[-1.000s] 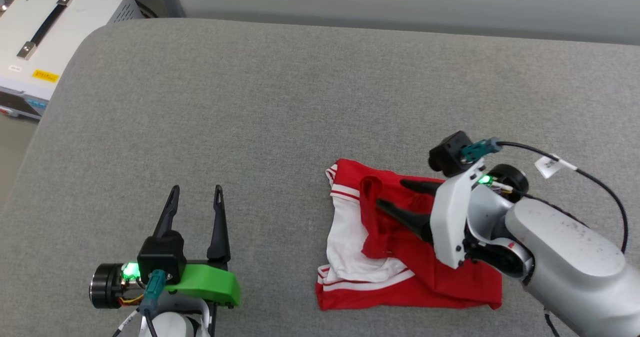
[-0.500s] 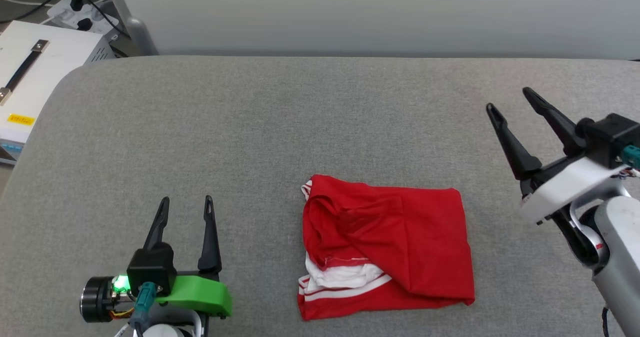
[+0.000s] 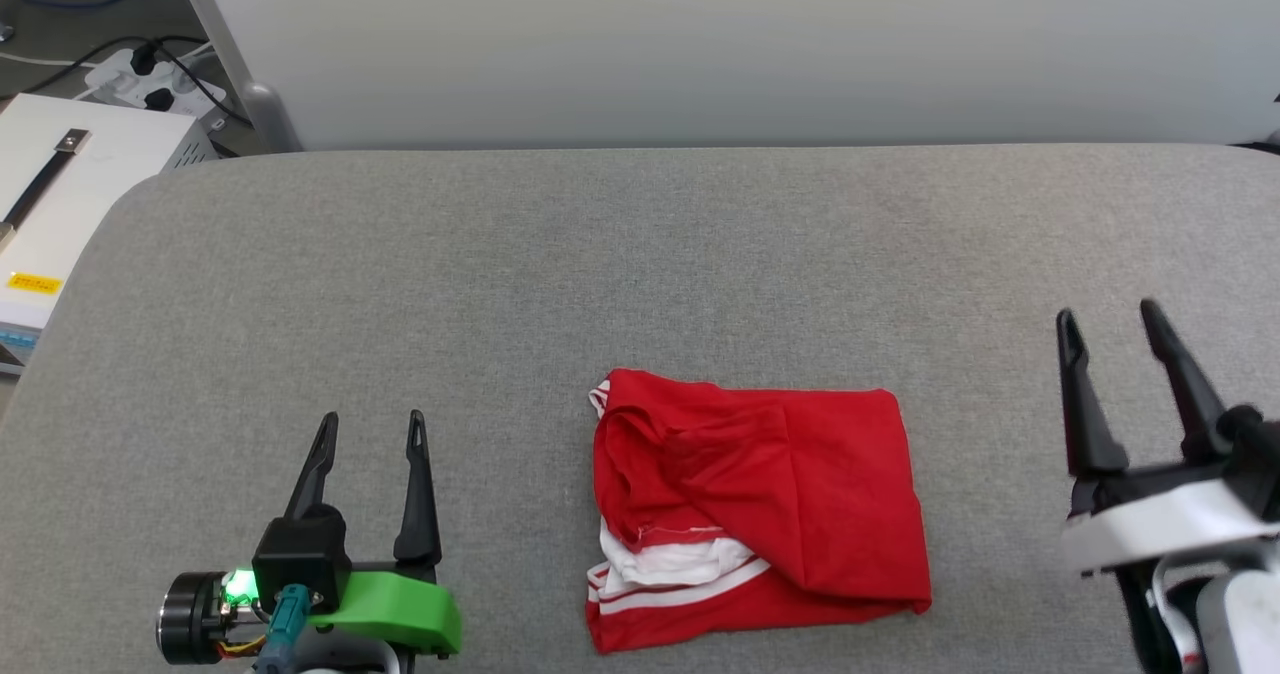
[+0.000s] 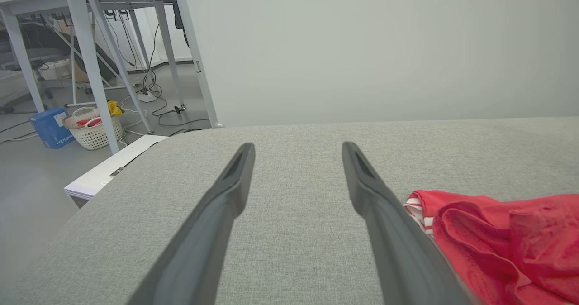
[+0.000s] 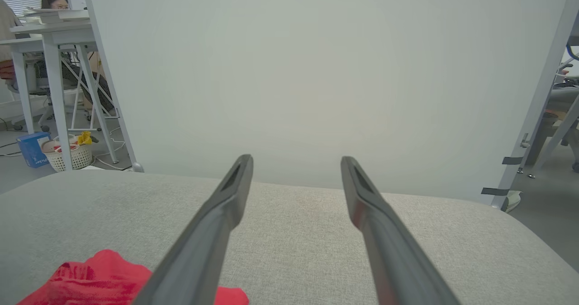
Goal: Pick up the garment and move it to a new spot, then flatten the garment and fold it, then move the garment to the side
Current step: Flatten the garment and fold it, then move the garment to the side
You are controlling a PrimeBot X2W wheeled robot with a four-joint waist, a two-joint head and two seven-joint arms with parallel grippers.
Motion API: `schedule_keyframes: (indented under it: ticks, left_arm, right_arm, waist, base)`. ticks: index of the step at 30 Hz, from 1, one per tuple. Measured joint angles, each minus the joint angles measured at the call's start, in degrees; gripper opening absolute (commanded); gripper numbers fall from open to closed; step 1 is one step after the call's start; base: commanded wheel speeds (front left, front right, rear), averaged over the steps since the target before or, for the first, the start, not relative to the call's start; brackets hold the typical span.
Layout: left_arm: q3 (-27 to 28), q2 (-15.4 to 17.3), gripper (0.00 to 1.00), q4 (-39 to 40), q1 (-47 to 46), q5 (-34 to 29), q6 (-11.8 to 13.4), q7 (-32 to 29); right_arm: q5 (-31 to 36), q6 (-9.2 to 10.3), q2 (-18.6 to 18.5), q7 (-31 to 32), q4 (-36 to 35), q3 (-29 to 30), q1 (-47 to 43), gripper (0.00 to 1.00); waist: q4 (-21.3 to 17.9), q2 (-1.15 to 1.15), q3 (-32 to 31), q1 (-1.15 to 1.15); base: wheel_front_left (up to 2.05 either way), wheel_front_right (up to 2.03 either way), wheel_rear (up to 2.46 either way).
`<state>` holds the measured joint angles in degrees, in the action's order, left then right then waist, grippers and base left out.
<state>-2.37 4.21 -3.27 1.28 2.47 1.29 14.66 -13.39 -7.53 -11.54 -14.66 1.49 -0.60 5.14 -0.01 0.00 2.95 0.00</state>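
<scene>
The folded red jersey [image 3: 760, 509] lies between the left gripper [image 3: 372, 418] and right gripper [image 3: 1107, 311], both spread and empty. It is probably light, limp cloth; pinch all layers at the edge nearest either gripper.

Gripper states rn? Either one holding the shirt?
Left gripper: open, holding nothing.
Right gripper: open, holding nothing; the red jersey lies apart from both.
</scene>
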Motion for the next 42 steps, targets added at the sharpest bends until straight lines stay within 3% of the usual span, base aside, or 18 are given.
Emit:
schedule_keyframes:
  ticks: [10, 24, 29, 34, 37, 42]
  left_arm:
    - [-0.6, 0.2, 1.00, 0.0, 1.2, -0.2, -0.6, 0.0]
    - [-1.2, 0.4, 1.00, -0.5, 2.1, -0.5, -0.6, 0.0]
    - [-1.2, 0.4, 1.00, -0.5, 2.1, -0.5, -0.6, 0.0]
    - [-1.3, 0.4, 1.00, -0.6, 1.9, -0.4, -0.6, 0.0]
    - [-1.5, 0.3, 1.00, -0.6, 1.7, -0.4, -0.6, 0.0]
    - [-1.8, 0.2, 1.00, -0.7, 1.2, -0.2, -0.6, 0.0]
  right_arm:
    - [2.1, 0.00, 6.1, -0.1, -3.0, 3.3, -9.4, 1.00]
    - [4.5, 0.00, 6.5, -0.1, -3.3, 3.3, -11.7, 1.00]
    - [4.6, 0.00, 2.6, -0.1, -4.4, 4.1, -6.5, 1.00]
    - [3.4, 0.00, -5.4, 2.0, -4.3, 2.0, 3.6, 1.00]
    - [-1.2, 0.00, -9.5, 9.2, -3.1, -1.9, 9.2, 1.00]
    - [-14.1, 0.00, -15.9, 29.8, 0.3, -10.2, 14.4, 1.00]
  waist:
    - [1.1, 0.00, -1.3, 0.00]
    - [1.9, 0.00, -1.3, 0.00]
    - [2.1, 0.00, -0.9, 0.00]
    - [2.2, 0.00, -0.1, 0.00]
    - [2.4, 0.00, 0.6, 0.00]
    - [3.0, 0.00, 1.6, 0.00]
  base:
    - [0.00, 0.00, 0.00]
    - [0.00, 0.00, 0.00]
    - [0.00, 0.00, 0.00]
    - [0.00, 0.00, 0.00]
    - [0.00, 0.00, 0.00]
    - [0.00, 0.00, 0.00]
